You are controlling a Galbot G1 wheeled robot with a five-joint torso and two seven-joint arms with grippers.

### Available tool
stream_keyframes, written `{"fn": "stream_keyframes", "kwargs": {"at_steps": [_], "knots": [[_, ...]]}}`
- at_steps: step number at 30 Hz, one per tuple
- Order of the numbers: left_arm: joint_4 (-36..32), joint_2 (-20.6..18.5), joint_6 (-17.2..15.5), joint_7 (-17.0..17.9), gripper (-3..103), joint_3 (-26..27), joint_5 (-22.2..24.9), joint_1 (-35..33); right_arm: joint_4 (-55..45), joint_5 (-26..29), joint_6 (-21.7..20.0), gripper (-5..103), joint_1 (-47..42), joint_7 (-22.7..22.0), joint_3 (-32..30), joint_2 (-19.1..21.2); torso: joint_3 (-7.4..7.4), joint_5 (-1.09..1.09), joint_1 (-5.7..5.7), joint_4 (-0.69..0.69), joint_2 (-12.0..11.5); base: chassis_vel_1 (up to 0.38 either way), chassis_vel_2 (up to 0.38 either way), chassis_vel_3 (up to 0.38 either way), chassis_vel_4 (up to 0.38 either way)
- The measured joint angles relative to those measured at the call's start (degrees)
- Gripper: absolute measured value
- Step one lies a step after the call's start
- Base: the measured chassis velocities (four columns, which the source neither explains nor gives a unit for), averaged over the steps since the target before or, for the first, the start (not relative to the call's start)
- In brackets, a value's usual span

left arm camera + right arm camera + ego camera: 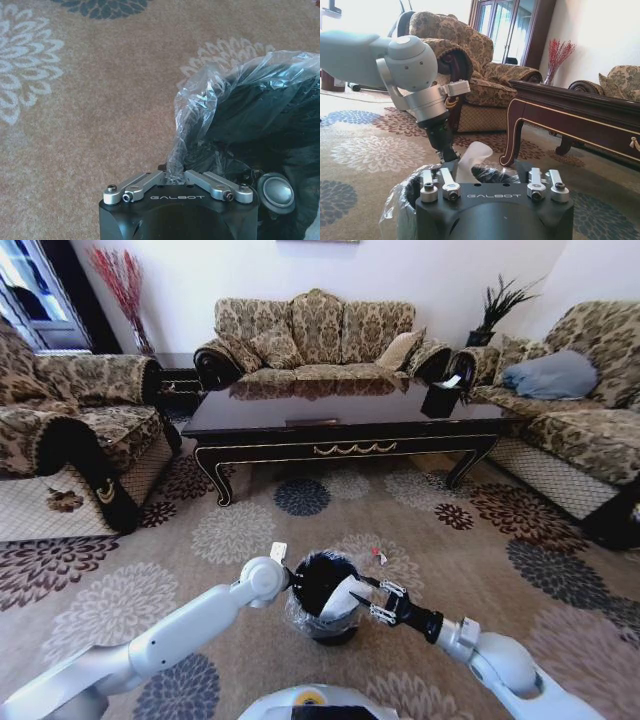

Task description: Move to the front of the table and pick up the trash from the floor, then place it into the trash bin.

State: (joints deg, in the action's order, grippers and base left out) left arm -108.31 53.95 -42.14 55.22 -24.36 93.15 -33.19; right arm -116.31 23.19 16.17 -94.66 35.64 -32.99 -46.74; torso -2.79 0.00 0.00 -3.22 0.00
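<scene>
Left gripper (175, 176) at the trash bin (322, 585) on the carpet, jaws pinching the clear bag liner (200, 107). Right gripper (362, 598) over the bin mouth, jaws spread, crumpled white paper (343, 598) just inside.

Home living room: patterned sofas (315, 335), coffee table (340, 410).

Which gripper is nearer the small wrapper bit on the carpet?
Right. The right gripper is over the trash bin, just below the wrapper bit; the left gripper pinches the bag at the bin's left side.
</scene>
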Motion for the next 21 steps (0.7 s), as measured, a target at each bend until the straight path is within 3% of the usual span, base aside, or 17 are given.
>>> {"fn": "stream_keyframes", "kwargs": {"at_steps": [2, 4, 7, 10, 12, 13, 14, 18, 19, 21], "knots": [[-0.38, -0.35, 0.00, 0.00, 0, 0.29, -0.02, -0.30, -0.52, 0.79, -0.37, 77, 0.02, -0.50, 0.22, -0.18, 0.00, 0.00, 0.00, 0.00, 0.00, 0.000, 0.000, 0.000, 0.000], [-0.49, -0.48, 0.00, 0.00, 0, 0.32, -0.03, -0.39, -0.93, 1.98, -0.74, 77, -0.01, -0.66, 0.37, -0.29, 0.00, 0.00, 0.00, 0.00, 0.00, 0.000, 0.000, 0.000, 0.000], [-0.68, -0.60, 0.00, 0.00, 0, 0.32, -0.12, -0.55, -3.65, 8.80, -3.87, 93, -1.19, -2.53, 0.96, -0.48, 0.00, 0.00, 0.00, 0.00, 0.00, 0.000, 0.000, 0.000, 0.000], [-0.78, -0.51, 0.00, 0.00, 0, 0.32, -0.22, -0.64, -5.12, 10.94, -5.68, 97, -1.45, -3.36, 1.03, -0.44, 0.00, -0.01, 0.00, -0.01, 0.00, 0.000, 0.000, 0.000, 0.000], [-0.88, -0.37, 0.00, 0.00, 0, 0.23, -0.36, -0.68, -7.47, 12.11, -8.01, 100, -1.85, -7.65, 1.68, -0.31, 0.00, 0.00, 0.00, 0.00, 0.00, 0.000, 0.000, 0.000, 0.000], [-0.94, -0.28, 0.00, 0.03, 0, 0.19, -0.39, -0.70, -8.20, 9.81, -8.69, 100, -1.65, -10.66, 1.75, -0.49, 0.00, -0.01, 0.00, 0.00, 0.00, 0.000, 0.000, 0.000, 0.000], [-0.94, -0.28, 0.00, 0.03, 0, 0.19, -0.39, -0.70, -8.20, 9.81, -8.69, 100, -1.65, -10.66, 1.75, -0.49, 0.00, -0.01, 0.00, 0.00, 0.00, 0.000, 0.000, 0.000, 0.000], [-1.21, -0.05, 0.00, 0.24, 0, 0.03, -0.60, -0.96, -9.07, -8.06, -9.05, 100, 0.26, -18.81, 1.70, -1.44, 0.00, 0.00, 0.00, 0.00, 0.00, 0.000, 0.000, 0.000, 0.000], [-1.24, -0.07, 0.00, 0.28, 0, 0.01, -0.62, -1.04, -8.98, -10.99, -9.25, 100, 0.23, -19.36, 1.50, -1.47, 0.00, 0.01, 0.00, 0.01, 0.00, 0.000, 0.000, 0.000, 0.000], [-1.44, -0.16, 0.00, 0.36, 0, 0.02, -0.63, -1.22, -8.79, -11.77, -10.58, 100, -0.47, -18.86, 1.06, -1.17, 0.00, 0.00, 0.00, 0.01, 0.00, 0.000, 0.000, 0.000, 0.000]]}}
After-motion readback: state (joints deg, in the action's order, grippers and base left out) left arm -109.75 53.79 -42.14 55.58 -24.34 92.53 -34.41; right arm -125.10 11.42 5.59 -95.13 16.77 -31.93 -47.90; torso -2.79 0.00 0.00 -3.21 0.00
